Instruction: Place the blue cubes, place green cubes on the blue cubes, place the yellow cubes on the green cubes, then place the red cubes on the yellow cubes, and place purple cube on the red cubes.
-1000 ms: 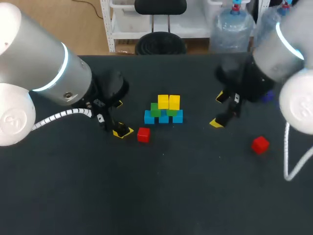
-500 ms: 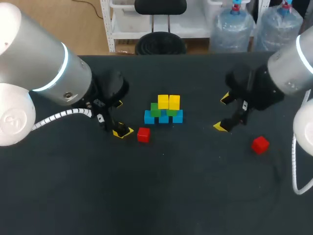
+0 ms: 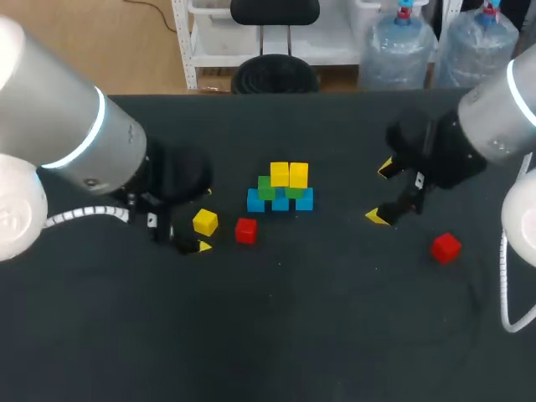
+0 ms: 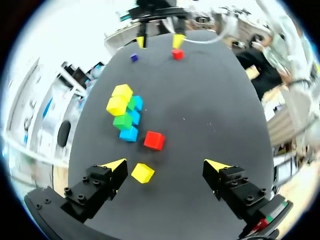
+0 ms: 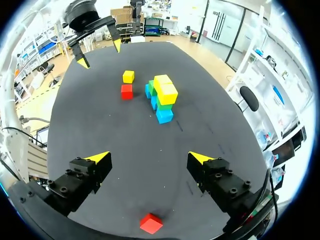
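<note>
Left gripper (image 4: pixel 167 167) fingers spread; small yellow cube (image 3: pixel 205 222) on dark table (image 3: pixel 335 318) between them, small red cube (image 3: pixel 245 230) just right of it. Blue-green-yellow cube stack (image 3: pixel 280 188) at centre. Right gripper (image 5: pixel 150 157) fingers spread; second red cube (image 3: pixel 445 247) near it, to the right.

We take this for a robotics lab. Our left arm (image 3: pixel 75 142) and right arm (image 3: pixel 494 126), thick grey machines trailing white cables, come in over a dark matte table (image 3: pixel 276 335). What lies on it is small coloured cubes (image 3: pixel 280 191), some stacked together.
</note>
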{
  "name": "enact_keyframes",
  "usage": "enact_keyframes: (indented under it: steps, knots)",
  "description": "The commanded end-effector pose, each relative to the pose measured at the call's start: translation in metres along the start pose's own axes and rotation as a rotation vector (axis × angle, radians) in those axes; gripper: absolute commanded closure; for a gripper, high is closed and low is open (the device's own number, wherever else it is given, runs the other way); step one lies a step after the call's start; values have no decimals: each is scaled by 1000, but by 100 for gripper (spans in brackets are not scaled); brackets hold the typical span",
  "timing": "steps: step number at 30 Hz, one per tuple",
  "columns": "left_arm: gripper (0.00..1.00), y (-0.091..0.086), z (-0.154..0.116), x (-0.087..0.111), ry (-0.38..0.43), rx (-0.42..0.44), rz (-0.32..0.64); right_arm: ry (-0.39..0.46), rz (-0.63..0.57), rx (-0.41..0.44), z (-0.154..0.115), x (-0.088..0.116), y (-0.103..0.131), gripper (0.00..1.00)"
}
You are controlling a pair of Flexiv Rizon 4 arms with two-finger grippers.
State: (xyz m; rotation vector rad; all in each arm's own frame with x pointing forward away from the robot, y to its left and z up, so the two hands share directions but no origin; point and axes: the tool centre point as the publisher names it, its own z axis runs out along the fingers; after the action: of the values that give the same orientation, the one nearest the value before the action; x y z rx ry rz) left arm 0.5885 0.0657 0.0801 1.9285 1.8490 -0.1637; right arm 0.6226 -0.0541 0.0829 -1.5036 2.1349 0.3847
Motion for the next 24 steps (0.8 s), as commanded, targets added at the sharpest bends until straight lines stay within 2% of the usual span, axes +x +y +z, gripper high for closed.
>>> enact_keyframes:
  steps: [1,5,10,16,24]
  knots:
    - [0,19,11,3,-3,126,175,0,0,3,0,0,1,0]
    - [0,31,22,3,-8,162,244,0,0,3,0,0,1,0]
    - [0,43,42,8,15,175,256,0,0,3,0,0,1,0]
    - [0,44,58,17,17,190,248,0,0,3,0,0,1,0]
    - [0,45,63,34,-4,211,251,0,0,3,0,0,1,0]
